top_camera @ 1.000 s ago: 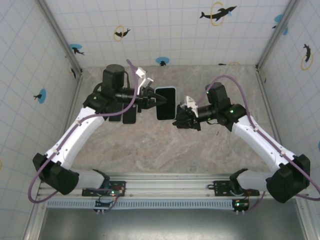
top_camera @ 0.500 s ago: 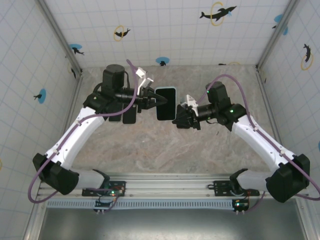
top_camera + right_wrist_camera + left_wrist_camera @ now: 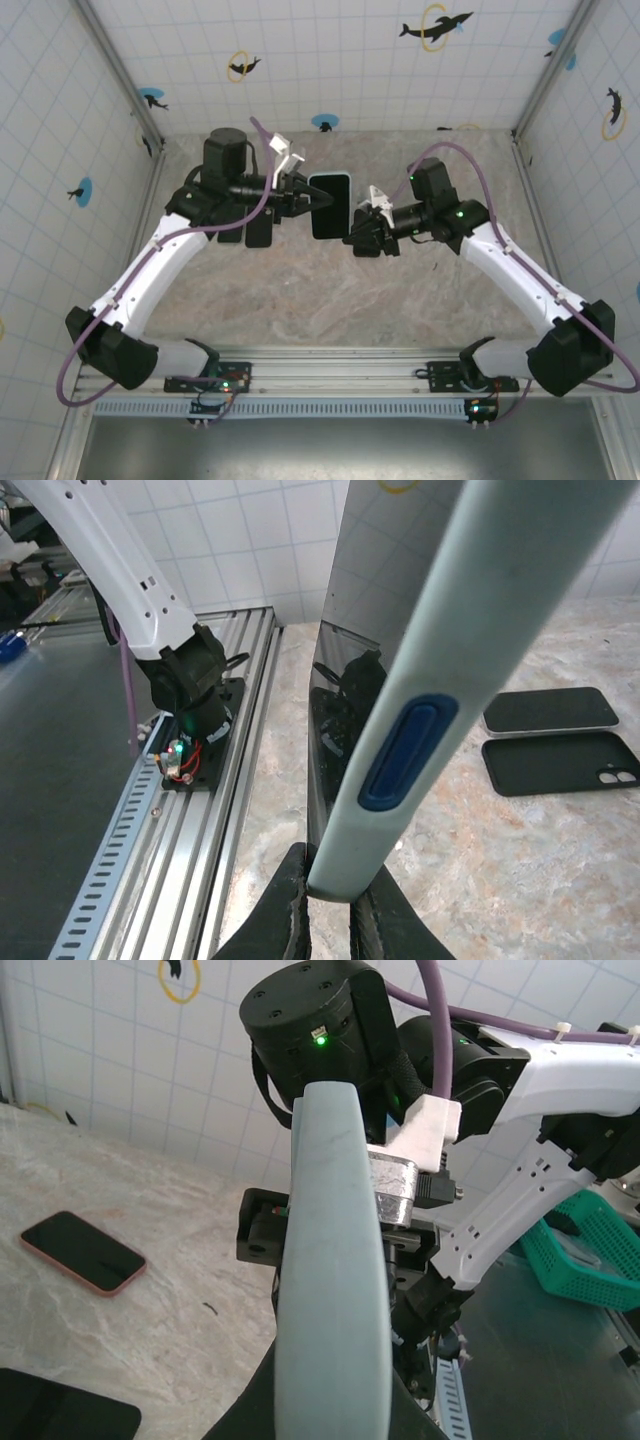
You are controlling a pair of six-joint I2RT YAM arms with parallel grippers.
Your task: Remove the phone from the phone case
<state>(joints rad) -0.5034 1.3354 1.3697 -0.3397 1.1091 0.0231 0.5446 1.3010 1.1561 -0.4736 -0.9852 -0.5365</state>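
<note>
1. The right gripper [image 3: 360, 238] is nearest to the arm bases. It is closed on the near right corner of the phone case [image 3: 450, 630], and its fingers [image 3: 290, 905] pinch the pale blue rim just under the blue side button [image 3: 408, 755].
2. The phone [image 3: 330, 208] sits fully inside the case, screen up. Both are held in the air above the surface [image 3: 300, 290], between the two arms. The long axis runs from near to far, away from the bases.
3. The left gripper [image 3: 305, 203] is a little farther. It is closed on the left long edge of the case, so it grips opposite the right one, across the short axis.
4. I think the next move depends on this opposite grip. One arm can hold firm while the other bends the rim sideways off the phone. The right arm, at the corner, seems better placed to peel.
</note>
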